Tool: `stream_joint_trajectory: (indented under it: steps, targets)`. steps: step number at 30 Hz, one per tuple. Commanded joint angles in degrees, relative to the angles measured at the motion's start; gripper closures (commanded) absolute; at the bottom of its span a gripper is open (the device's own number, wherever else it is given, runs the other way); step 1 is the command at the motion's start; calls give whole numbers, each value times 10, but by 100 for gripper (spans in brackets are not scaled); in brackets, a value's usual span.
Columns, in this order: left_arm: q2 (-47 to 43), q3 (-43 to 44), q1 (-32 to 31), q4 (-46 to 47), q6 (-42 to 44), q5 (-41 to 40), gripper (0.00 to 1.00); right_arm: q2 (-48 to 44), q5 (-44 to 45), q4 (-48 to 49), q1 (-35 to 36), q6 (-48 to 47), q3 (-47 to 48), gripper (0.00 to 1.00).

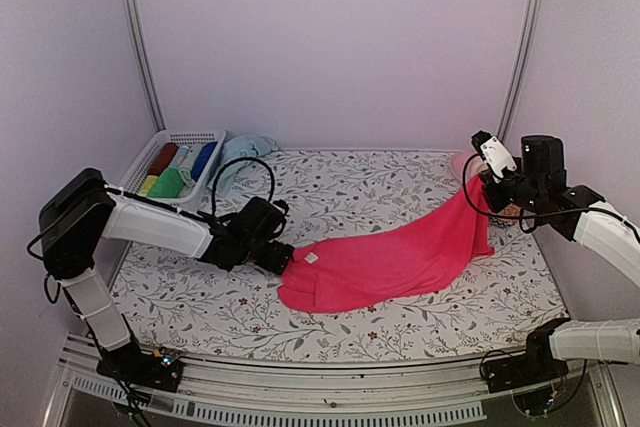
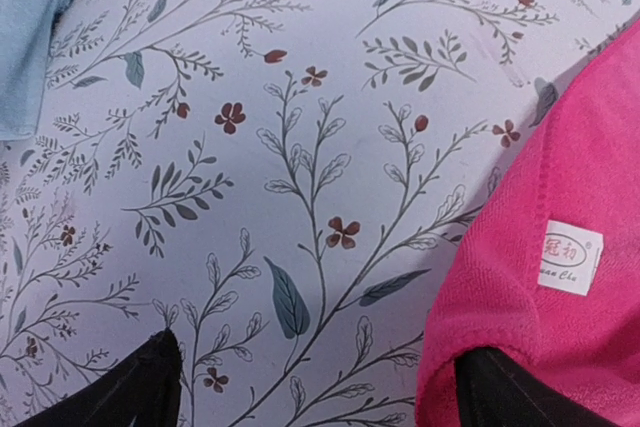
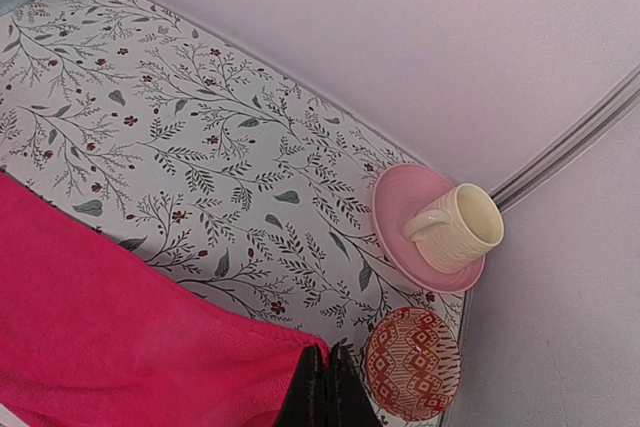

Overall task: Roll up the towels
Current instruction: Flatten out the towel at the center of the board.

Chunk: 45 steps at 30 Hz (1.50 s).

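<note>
One pink towel [image 1: 390,262], one end held
Right gripper [image 1: 480,185] pinches its raised corner; left gripper [image 1: 285,259] gapes wide at its labelled end.

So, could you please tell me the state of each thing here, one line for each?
pink towel: unrolled, mostly flat on the table, one end lifted.
pale blue towel: unrolled, crumpled beside the basket.
left gripper: open, at the pink towel's left end.
right gripper: shut on the pink towel's raised end.
cup: standing upright on the pink plate.
coloured rolls: rolled, lying in the basket.
</note>
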Motion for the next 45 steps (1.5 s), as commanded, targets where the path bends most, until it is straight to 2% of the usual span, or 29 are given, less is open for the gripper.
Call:
stream_joint_trajectory:
  steps: [1,4,7,13,18,23,33,38,45]
  targets:
    - [-18,-14,10,14,-21,-13,3,1,-5,-2,2,7,-2,98]
    - [-27,-34,9,50,1,-4,3,1,-5,-2,4,8,-1,98]
    - [-41,-62,10,109,40,46,3,2,-5,-2,3,7,-2,98]
    - [-24,-59,8,136,113,81,3,3,-4,-2,5,7,-1,98]
    - [-1,-35,-7,121,183,39,3,2,-5,-3,5,7,-1,98]
    - [13,-27,-28,129,259,37,3,2,-5,-3,5,7,0,98]
    - [39,21,-77,70,354,9,7,1,-8,-5,6,8,0,98]
    - [78,49,-86,34,387,-16,10,-1,-12,-7,6,9,1,98]
    - [79,71,-83,23,387,-52,10,0,-12,-8,6,9,2,98]
